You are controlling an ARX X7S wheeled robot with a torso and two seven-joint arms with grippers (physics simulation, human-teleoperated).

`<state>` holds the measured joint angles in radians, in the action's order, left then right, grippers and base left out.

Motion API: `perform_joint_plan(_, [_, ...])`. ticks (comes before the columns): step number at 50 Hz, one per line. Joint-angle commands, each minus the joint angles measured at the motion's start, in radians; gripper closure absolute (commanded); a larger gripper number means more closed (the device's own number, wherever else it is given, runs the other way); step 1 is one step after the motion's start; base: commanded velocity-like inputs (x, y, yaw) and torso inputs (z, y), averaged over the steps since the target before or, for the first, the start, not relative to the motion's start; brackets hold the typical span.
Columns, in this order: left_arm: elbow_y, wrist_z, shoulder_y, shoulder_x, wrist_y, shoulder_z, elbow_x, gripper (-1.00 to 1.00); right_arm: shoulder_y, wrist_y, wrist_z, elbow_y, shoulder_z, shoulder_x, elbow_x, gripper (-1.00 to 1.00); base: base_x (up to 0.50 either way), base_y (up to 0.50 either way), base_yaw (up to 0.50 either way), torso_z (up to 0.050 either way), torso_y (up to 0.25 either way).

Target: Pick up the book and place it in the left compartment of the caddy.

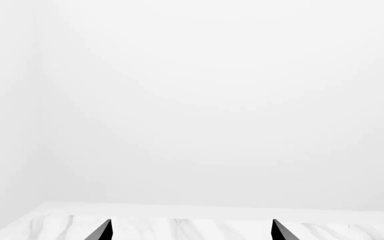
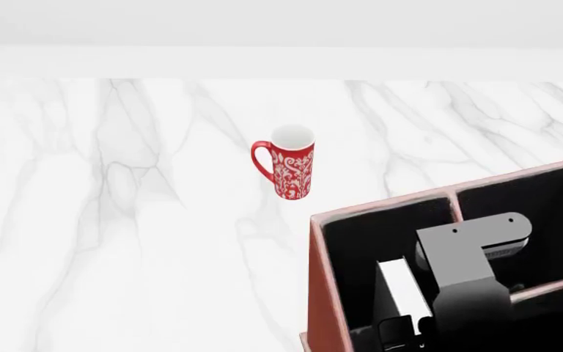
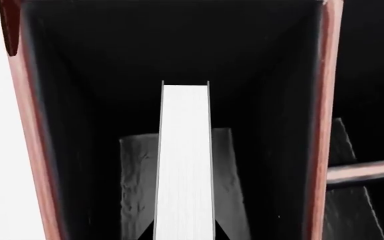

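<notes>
The book (image 3: 185, 165) shows its white page edge and stands upright inside the left compartment (image 3: 98, 90) of the caddy (image 3: 28, 150). My right gripper (image 3: 185, 234) is shut on the book, with a dark fingertip against each cover. In the head view the reddish-brown caddy (image 2: 313, 279) sits at the lower right. The right arm reaches down into its long black left compartment (image 2: 355, 246), where the book's (image 2: 396, 290) white edge shows. My left gripper (image 1: 190, 232) is open over the marble table, holding nothing, and does not show in the head view.
A red patterned mug (image 2: 289, 165) stands on the white marble table (image 2: 115, 220), left of and behind the caddy. The caddy's two smaller sections (image 2: 545, 220) lie to the right of the divider. A white wall (image 1: 192, 100) rises behind the table.
</notes>
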<state>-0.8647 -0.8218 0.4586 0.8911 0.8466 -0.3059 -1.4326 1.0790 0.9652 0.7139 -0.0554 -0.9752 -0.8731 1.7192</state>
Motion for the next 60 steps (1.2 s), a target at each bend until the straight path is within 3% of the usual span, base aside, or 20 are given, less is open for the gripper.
perform_joint_plan(1, [0.000,0.000,-0.001,0.002,-0.003,0.002,0.001,-1.00,0.018,0.008,-0.012,0.002,0.019,0.003,-0.049,1.00,0.00,0.00,0.00,0.000,0.000])
perform_joint_plan(60, [-0.003,-0.001,-0.005,0.011,-0.017,0.011,0.002,-1.00,0.009,0.014,-0.004,0.043,-0.003,0.024,-0.051,1.00,0.00,0.00,0.00,0.000,0.001])
